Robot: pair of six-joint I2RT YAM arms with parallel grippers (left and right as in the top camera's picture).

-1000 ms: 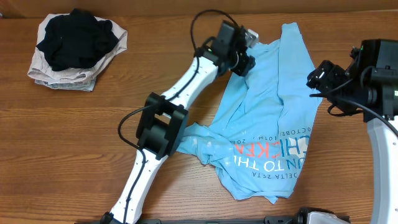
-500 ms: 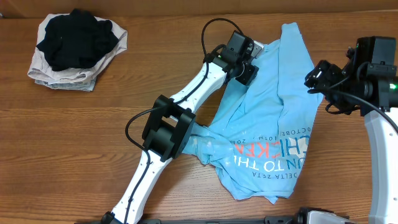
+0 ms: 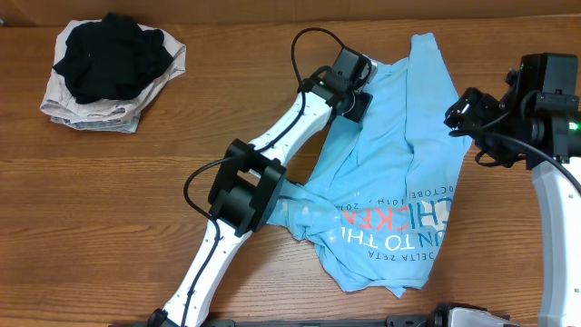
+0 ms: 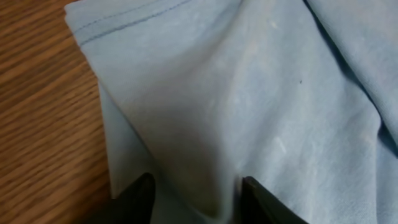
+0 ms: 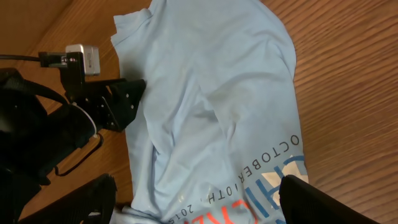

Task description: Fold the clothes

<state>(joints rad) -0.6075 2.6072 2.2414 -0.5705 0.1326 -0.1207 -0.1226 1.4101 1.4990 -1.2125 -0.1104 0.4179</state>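
The left claw point(image 4: 199, 200), jaws half apart, straddles a raised fold of the T-shirt point(image 3: 399, 163); grip unclear. The right claw point(image 5: 199, 202) hangs wide open, empty.

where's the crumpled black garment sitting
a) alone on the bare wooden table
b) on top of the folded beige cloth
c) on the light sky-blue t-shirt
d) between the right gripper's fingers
b: the overhead view shows the crumpled black garment piled on the folded beige cloth, well apart from the light sky-blue T-shirt.
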